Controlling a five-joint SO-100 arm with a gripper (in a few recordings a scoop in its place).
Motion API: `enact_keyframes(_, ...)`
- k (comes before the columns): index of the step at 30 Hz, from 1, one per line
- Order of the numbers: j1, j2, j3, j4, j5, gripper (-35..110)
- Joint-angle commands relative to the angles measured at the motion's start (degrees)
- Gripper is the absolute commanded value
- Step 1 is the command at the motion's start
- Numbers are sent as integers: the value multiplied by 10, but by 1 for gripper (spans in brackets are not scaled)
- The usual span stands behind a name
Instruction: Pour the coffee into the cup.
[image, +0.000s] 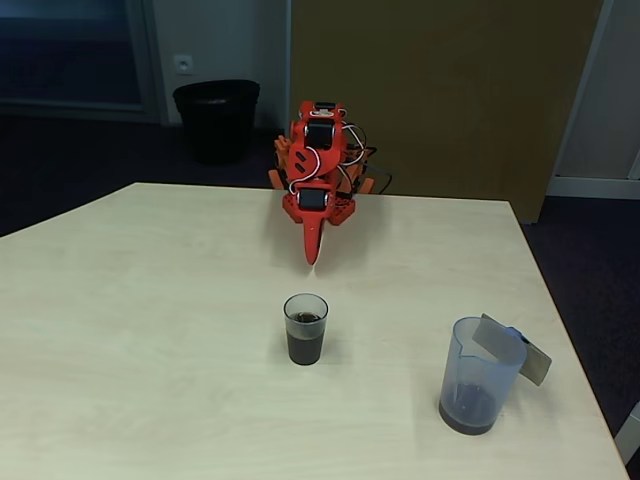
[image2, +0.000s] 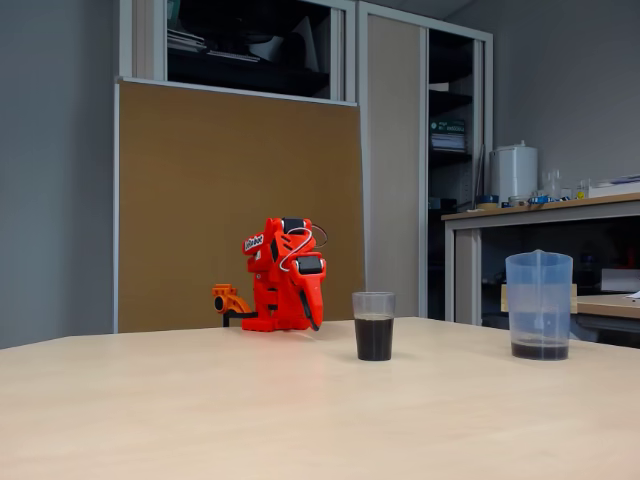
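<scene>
Pale wood table (image: 150, 330) carries everything. My gripper (image: 313, 250) hangs folded at my base, tip pointing down near the tabletop, fingers together and holding nothing. From it, in a fixed view, the cup (image: 305, 328) stands at six o'clock, about half full of coffee (image: 305, 347). Well apart at four o'clock, the pitcher (image: 480, 378) keeps a shallow dark layer.

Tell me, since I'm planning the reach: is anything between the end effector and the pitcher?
Nothing visible. Bare table lies between the end effector and the pitcher; the cup stands off that line, left in a fixed view.
</scene>
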Motion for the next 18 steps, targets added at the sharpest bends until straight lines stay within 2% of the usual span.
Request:
enact_keyframes(1,3,8,4,16,23,0)
enact_keyframes(18,-7,9,4,18,22,0)
